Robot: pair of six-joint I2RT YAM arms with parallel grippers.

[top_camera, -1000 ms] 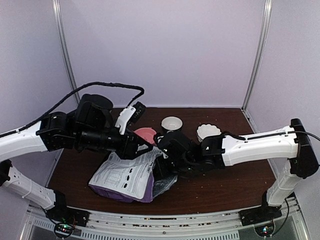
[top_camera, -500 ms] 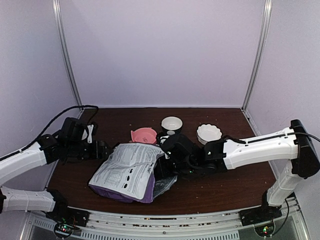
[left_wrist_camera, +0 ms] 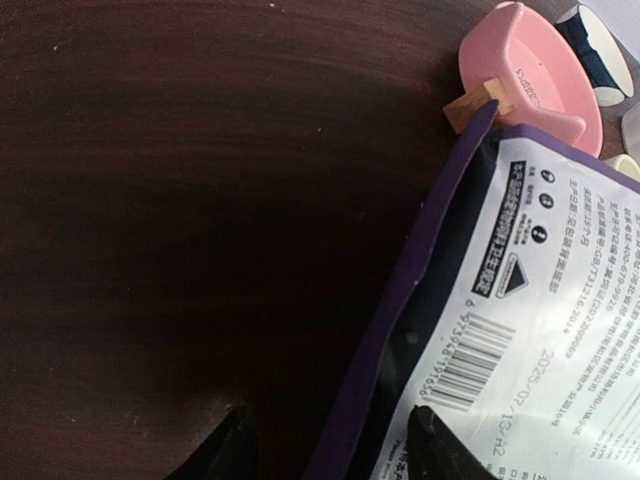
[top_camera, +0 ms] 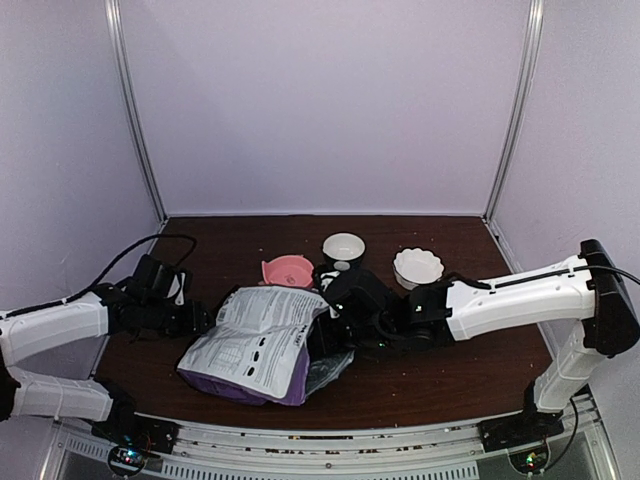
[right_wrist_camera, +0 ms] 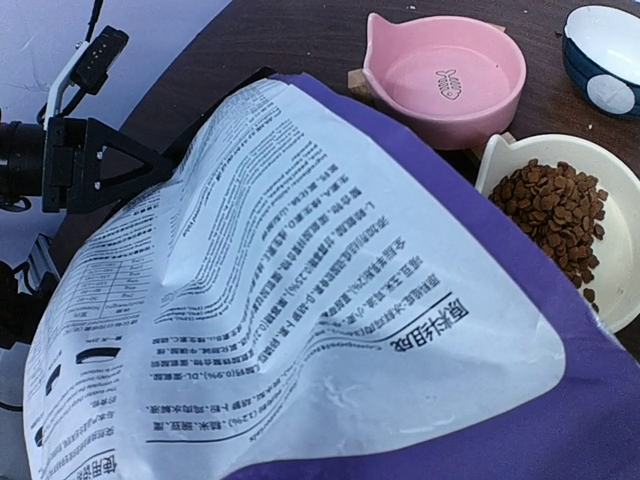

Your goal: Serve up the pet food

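Note:
The pet food [right_wrist_camera: 550, 205] is a heap of reddish-brown kibble in a cream bowl [right_wrist_camera: 612, 265], at the right of the right wrist view; the right arm hides it in the top view. The purple-and-white bag [top_camera: 258, 345] lies slumped mid-table and fills the right wrist view [right_wrist_camera: 300, 300]. My left gripper [top_camera: 198, 318] is open, low over the table at the bag's left side; the bag's purple edge [left_wrist_camera: 400, 330] lies between its fingertips [left_wrist_camera: 232, 452]. My right gripper [top_camera: 335, 322] is at the bag's right edge, and the bag hides its fingers.
A pink bowl [top_camera: 288, 270] on a wooden stand [left_wrist_camera: 470, 105] sits behind the bag. A white bowl with a dark blue outside [top_camera: 343, 246] and a white scalloped bowl [top_camera: 417, 266] stand further back. Frame posts and walls enclose the table.
My left arm has left the bag's top, swung left and come down to the table beside the bag. The bag's top has settled. The right arm has hardly moved.

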